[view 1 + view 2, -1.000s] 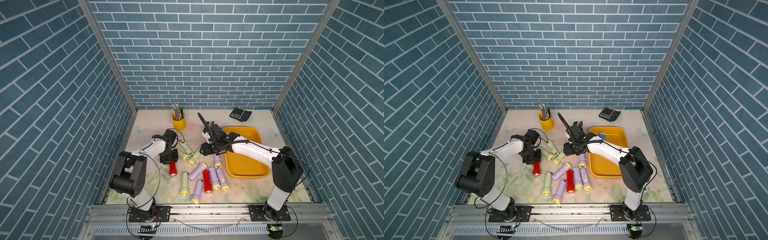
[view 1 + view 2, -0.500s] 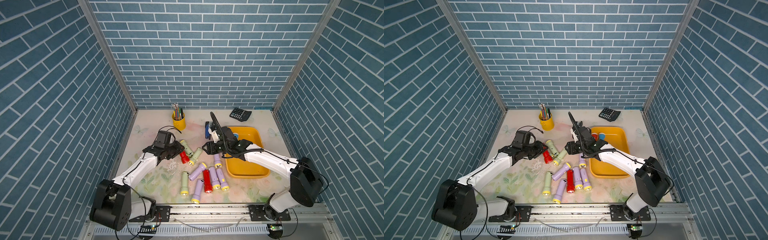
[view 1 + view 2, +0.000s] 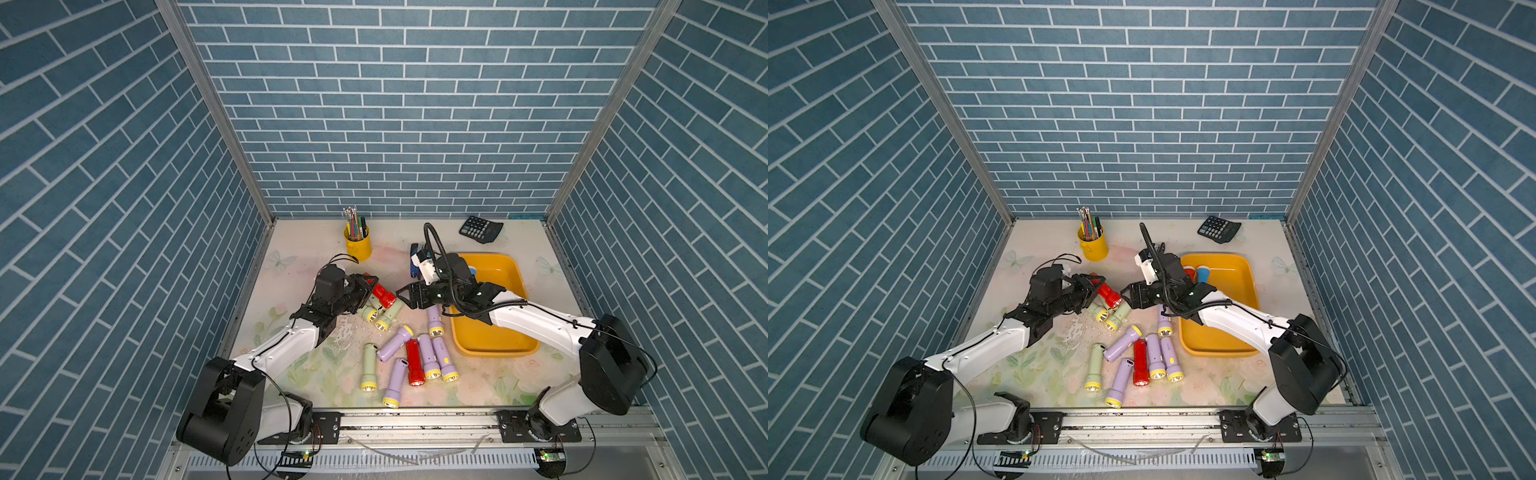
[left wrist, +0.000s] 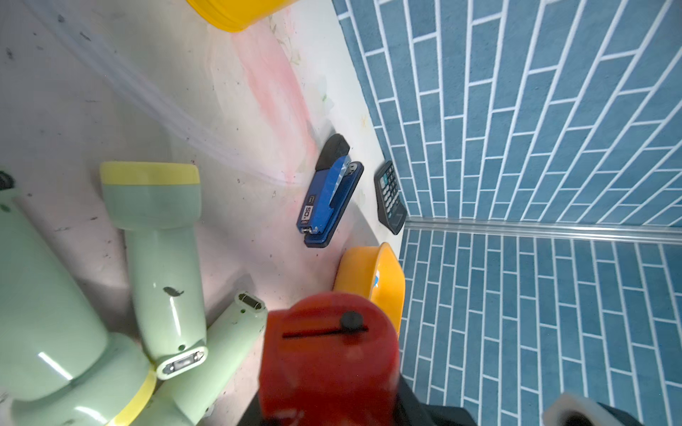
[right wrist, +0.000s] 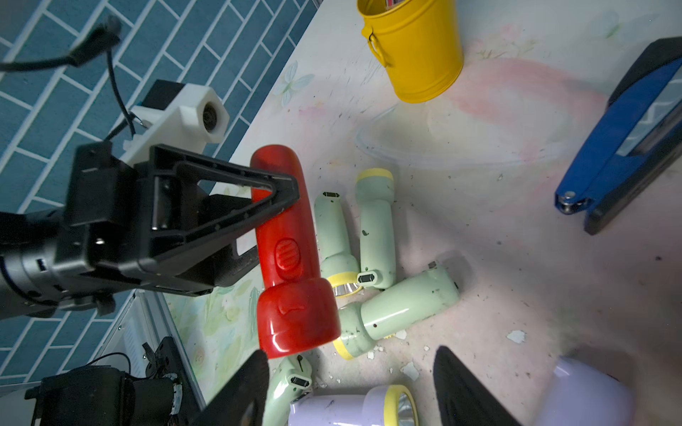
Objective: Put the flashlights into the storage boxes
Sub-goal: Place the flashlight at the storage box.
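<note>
My left gripper point(image 3: 367, 286) is shut on a red flashlight point(image 3: 383, 296), held off the table with its head toward the right arm. In the right wrist view the left gripper's black fingers point(image 5: 236, 206) clamp that red flashlight point(image 5: 291, 258) by its handle. My right gripper point(image 3: 405, 297) is open, its tips just short of the red head, nothing between its fingers point(image 5: 240, 391). Several lilac, green and red flashlights point(image 3: 414, 368) lie on the table. The orange-yellow storage box point(image 3: 1221, 349) holds a blue flashlight point(image 3: 1203, 274) and a red one.
A yellow pen cup point(image 3: 357, 245) stands at the back, a calculator point(image 3: 481, 228) at the back right. A dark blue stapler point(image 4: 330, 201) lies behind the right wrist, beside the box. Three green flashlights point(image 3: 380, 318) lie under the two grippers.
The left gripper has lifted the red flashlight off the table and carried it right and back, up to the right gripper. The right jaws have spread wider.
</note>
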### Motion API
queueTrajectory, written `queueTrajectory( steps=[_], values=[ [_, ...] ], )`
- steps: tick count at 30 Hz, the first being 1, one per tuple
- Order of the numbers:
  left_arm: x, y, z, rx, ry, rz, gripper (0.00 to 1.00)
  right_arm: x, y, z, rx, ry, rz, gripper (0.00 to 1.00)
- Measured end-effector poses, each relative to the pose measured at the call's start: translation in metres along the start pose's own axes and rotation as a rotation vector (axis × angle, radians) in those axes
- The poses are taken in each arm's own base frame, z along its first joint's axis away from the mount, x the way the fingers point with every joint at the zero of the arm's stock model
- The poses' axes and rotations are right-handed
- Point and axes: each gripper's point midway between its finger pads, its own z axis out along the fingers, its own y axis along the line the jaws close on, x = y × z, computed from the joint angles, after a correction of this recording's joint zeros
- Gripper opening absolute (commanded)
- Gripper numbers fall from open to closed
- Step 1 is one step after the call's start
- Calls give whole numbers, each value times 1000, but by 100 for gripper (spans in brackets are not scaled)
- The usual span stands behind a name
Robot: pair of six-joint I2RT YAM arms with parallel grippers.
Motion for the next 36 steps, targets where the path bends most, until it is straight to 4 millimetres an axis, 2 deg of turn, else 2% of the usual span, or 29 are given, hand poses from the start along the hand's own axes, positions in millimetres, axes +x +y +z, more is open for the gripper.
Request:
queueTrajectory(
  steps=[6,13,17,21,24,26,29,36],
  values=[
    [-7,-13,7,63,-37,-60,29,3,0,10,-13,9,15,72],
    [4,-25,15,122,-11,-92,29,-9,8,18,-55,-22,29,69],
    [4,-29,17,143,-10,-106,29,-9,10,21,-73,-23,36,60],
    [3,-33,17,162,-11,-115,29,-11,12,22,-87,-25,40,45],
    [2,-34,18,169,-12,-123,31,-12,13,22,-92,-29,36,39],
    [2,-34,19,173,-12,-125,35,-12,14,22,-93,-30,35,36],
    [2,-34,19,175,-13,-126,51,-12,13,22,-93,-31,34,34],
    [5,-26,18,145,-12,-89,59,-9,-4,13,-45,0,64,30]
  ],
)
